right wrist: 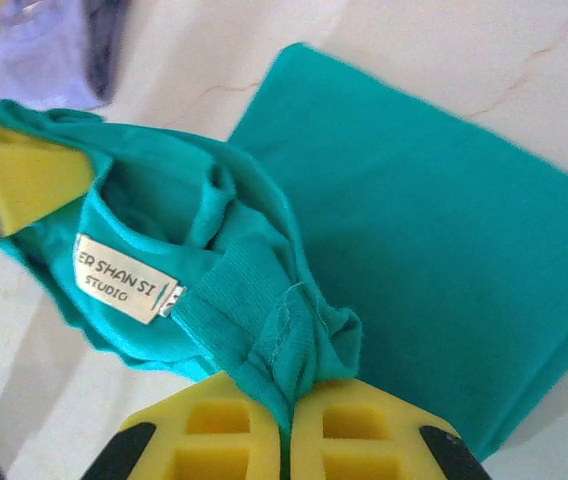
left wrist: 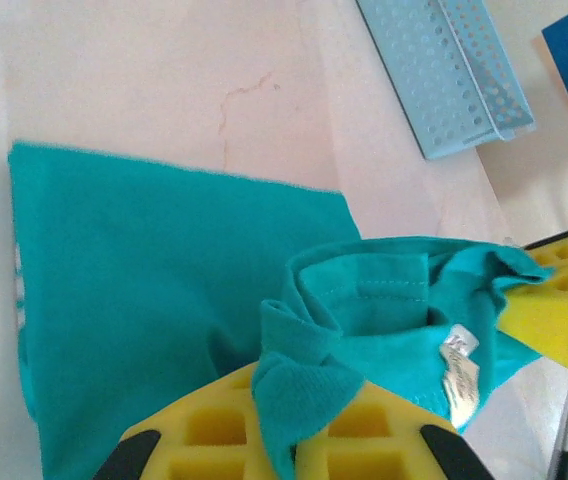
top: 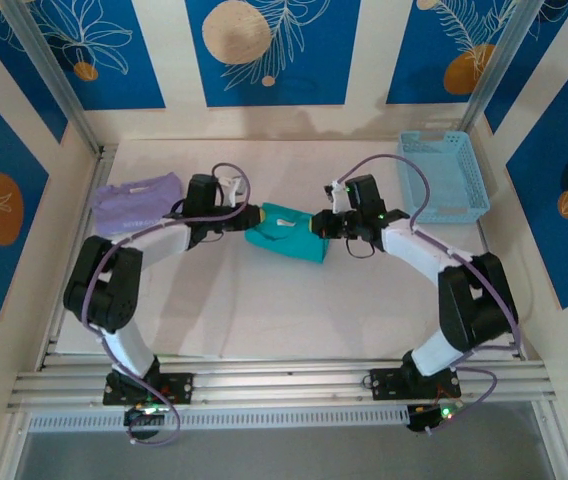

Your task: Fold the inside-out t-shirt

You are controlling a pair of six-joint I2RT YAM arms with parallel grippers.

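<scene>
while a lavender garment (top: pixel 136 203) lies at the left of the tabletop (top: pixel 264 310), the left claw (top: pixel 256 216) reaches in to its right, pinched shut on a bunched edge of the teal t-shirt (top: pixel 286 232). the shirt rests mid-tabletop between both claws, most of it lying flat as a folded panel, with its neckline end lifted and crumpled. a white label (right wrist: pixel 124 278) shows inside the raised collar. the right claw (top: pixel 315 224) is likewise clamped tight on the opposite side of that collar, gripping the ribbed band. further right, near the back corner, a light blue basket (top: pixel 442 176) stands well apart from the shirt.
</scene>
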